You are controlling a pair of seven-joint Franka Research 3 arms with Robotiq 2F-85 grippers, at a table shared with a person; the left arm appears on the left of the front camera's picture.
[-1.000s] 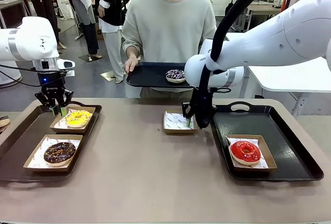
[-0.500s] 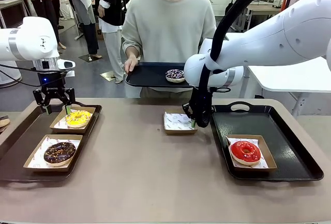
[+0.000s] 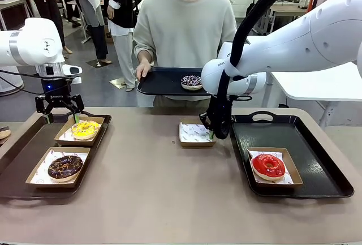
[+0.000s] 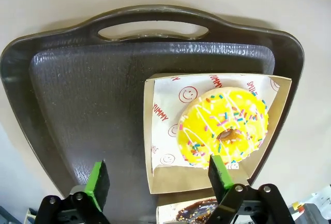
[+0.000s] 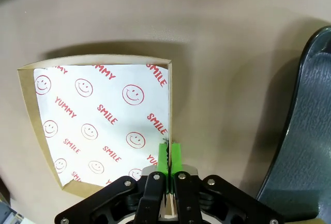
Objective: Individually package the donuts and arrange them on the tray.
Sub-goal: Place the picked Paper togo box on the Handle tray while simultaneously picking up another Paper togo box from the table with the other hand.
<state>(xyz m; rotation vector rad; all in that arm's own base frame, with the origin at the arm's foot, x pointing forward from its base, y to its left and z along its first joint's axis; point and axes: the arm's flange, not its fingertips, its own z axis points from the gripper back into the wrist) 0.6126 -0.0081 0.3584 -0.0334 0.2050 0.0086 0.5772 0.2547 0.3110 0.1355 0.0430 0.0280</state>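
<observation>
**Right gripper pinches an empty box wall; left gripper hangs spread over the yellow donut**

The right gripper (image 5: 169,163) has its green pads pressed together on the side wall of an empty cardboard box (image 3: 194,133) lined with smiley-print paper, which sits on the table (image 3: 158,188) just at 9 o'clock of the right tray (image 3: 317,171). In that tray a boxed red donut (image 3: 267,166) lies toward 4 o'clock of the gripper.

The left gripper (image 3: 59,116) hangs with fingers spread wide above the far end of the left tray (image 3: 11,166), holding nothing. At 4 o'clock of it, the yellow donut (image 4: 223,128) with sprinkles rests in its own paper-lined box. The chocolate donut (image 3: 65,167) sits in a second box, at 6 o'clock of the yellow one.

At 12 o'clock, the person's hand (image 3: 143,71) holds a black tray (image 3: 161,84) carrying the purple donut (image 3: 191,81).
</observation>
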